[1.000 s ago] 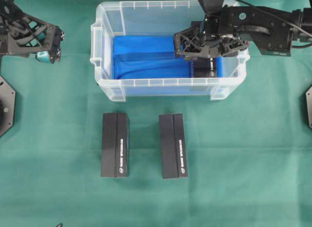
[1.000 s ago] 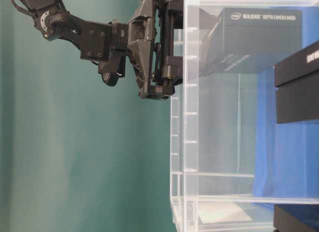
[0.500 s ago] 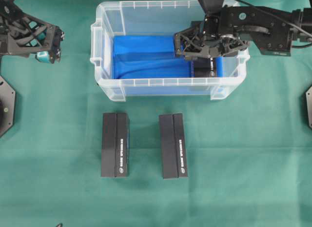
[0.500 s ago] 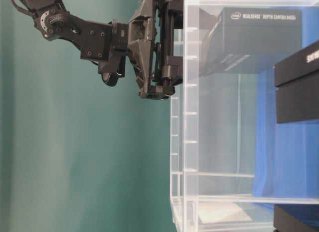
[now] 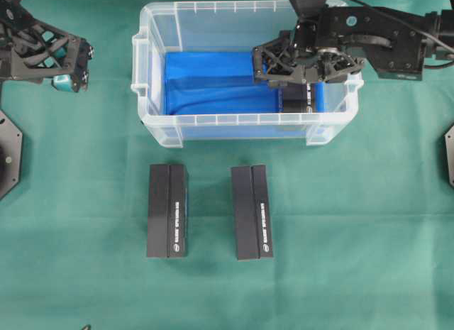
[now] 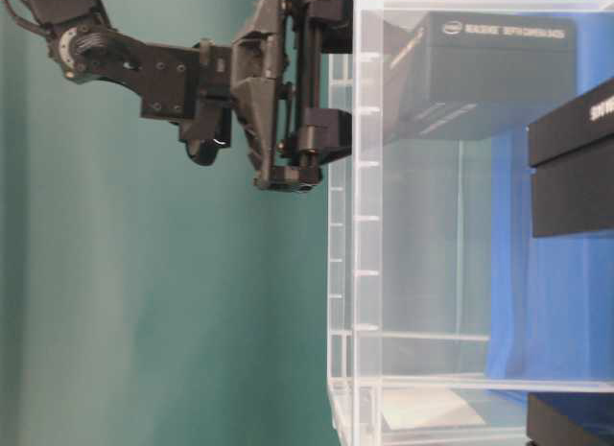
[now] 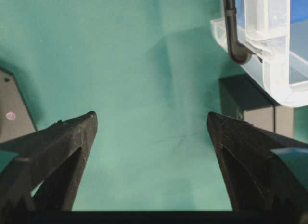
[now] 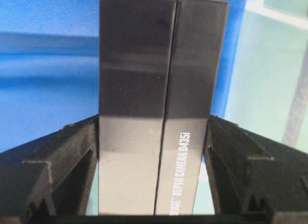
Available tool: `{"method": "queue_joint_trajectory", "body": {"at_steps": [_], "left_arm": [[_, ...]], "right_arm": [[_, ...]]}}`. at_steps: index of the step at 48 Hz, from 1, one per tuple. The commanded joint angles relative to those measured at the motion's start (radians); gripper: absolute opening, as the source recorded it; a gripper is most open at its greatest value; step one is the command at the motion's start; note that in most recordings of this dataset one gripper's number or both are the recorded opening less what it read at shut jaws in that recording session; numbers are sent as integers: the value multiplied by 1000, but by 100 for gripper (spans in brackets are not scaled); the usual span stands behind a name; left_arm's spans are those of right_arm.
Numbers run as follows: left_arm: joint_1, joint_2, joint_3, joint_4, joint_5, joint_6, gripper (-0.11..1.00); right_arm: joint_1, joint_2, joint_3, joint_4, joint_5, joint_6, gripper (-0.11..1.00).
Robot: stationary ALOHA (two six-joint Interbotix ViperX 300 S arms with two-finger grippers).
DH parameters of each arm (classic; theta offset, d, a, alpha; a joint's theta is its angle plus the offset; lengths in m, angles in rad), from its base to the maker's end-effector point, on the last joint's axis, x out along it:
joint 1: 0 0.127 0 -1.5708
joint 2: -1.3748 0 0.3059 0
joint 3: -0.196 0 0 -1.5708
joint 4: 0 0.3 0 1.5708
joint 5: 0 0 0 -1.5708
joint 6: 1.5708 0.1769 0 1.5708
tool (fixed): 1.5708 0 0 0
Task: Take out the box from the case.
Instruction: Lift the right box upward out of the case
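The right claw (image 5: 294, 69) has its two fingers pressed against the long sides of the black box (image 8: 161, 103), so it is holding the box inside the case (image 5: 152, 32), at the right end, in the upper right of the overhead frame. The box's long axis runs up and down the overhead picture, in line with the claw, and the case's near wall stands between it and the open cloth lower in the frame, so I'd judge the way out is straight up over the rim before anything sideways. The left claw (image 5: 69, 69) hangs spread wide and empty over the green cloth (image 5: 355, 238) at the upper left, well apart from the case. Two more black boxes (image 5: 167, 211) lie on the cloth below the case. White print on the held box reads "DEPTH CAMERA D435i"; through the clear wall in the table-level view the lettering is too blurred to read.
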Motion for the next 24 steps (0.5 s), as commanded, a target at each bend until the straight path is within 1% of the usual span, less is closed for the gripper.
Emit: {"method": "queue_joint_trajectory", "body": {"at_steps": [1, 24], "left_arm": [[-3, -9, -21, 0, -3, 0, 97], [-18, -12, -20, -2, -3, -5, 97]], "right_arm": [[9, -52, -37, -2, 20, -2, 64], [14, -126, -101, -2, 149, -12, 64]]}}
